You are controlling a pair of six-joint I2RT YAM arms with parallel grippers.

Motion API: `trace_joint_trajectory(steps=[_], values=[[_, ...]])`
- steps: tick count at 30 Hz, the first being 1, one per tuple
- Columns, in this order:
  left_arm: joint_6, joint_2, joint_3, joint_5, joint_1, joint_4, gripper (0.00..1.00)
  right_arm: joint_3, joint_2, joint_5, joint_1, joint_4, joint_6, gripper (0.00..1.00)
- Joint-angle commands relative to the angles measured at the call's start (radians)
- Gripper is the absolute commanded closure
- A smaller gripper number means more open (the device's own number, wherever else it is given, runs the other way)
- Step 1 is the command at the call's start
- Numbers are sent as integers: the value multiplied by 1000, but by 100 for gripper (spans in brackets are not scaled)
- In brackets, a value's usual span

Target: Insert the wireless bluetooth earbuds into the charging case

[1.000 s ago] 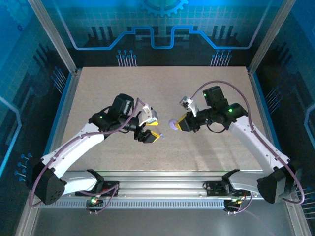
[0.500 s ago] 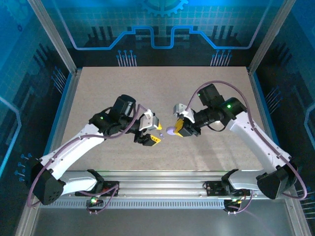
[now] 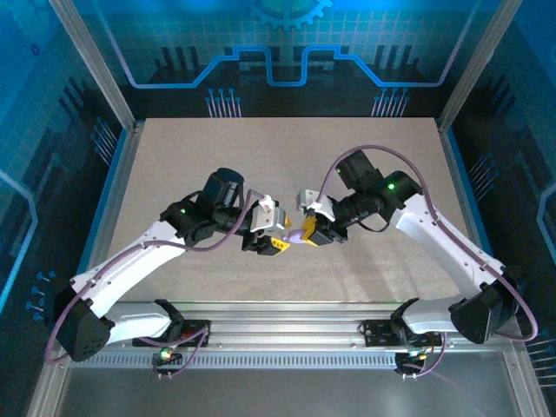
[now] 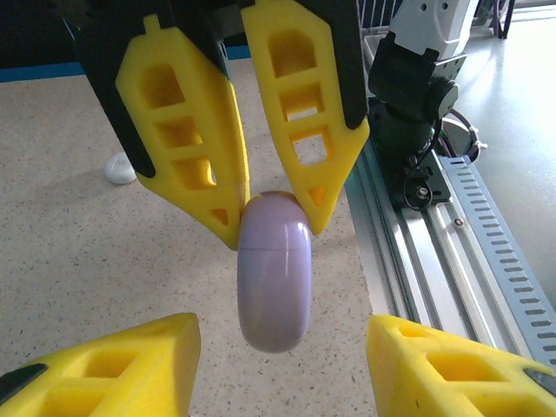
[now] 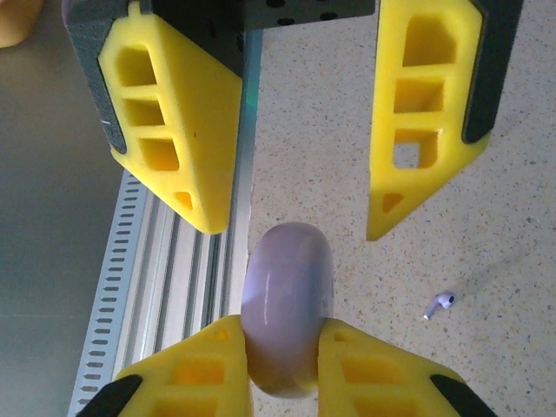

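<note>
Just past the rail [image 3: 287, 323] at the near edge, the two arms are facing each other tip to tip over the middle of the surface [image 3: 287, 165]. The right end effector [image 5: 285, 347] is clamping the lavender charging case [image 5: 287, 287] on edge, off the surface. The left end effector [image 4: 280, 334] is standing wide apart, its fingers flanking the case's free end without touching. Beyond, a tiny whitish-purple earbud [image 5: 441, 302] is lying loose on the surface.

Speckled beige table [image 3: 174, 156], blue-lit panel walls [image 3: 287, 52]
</note>
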Motion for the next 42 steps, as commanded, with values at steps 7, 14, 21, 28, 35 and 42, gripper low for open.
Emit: trace_joint_trajectory(steps=[7, 14, 21, 28, 35, 42], values=[[14, -5, -13, 2, -23, 31, 55, 25, 18, -58, 22, 29, 1, 81], [8, -2, -10, 18, -34, 29, 63, 16, 15, -51, 26, 52, 13, 81], [-14, 4, -6, 23, -36, 39, 75, 2, 5, -60, 25, 77, 23, 80], [-109, -2, -18, 17, -30, 107, 82, -57, -70, -33, -3, 141, 60, 65], [-328, -37, -109, 60, -28, 384, 85, -280, -290, -113, -117, 443, 246, 47], [-478, -67, -192, 69, -28, 602, 85, -388, -378, -244, -177, 600, 342, 49]])
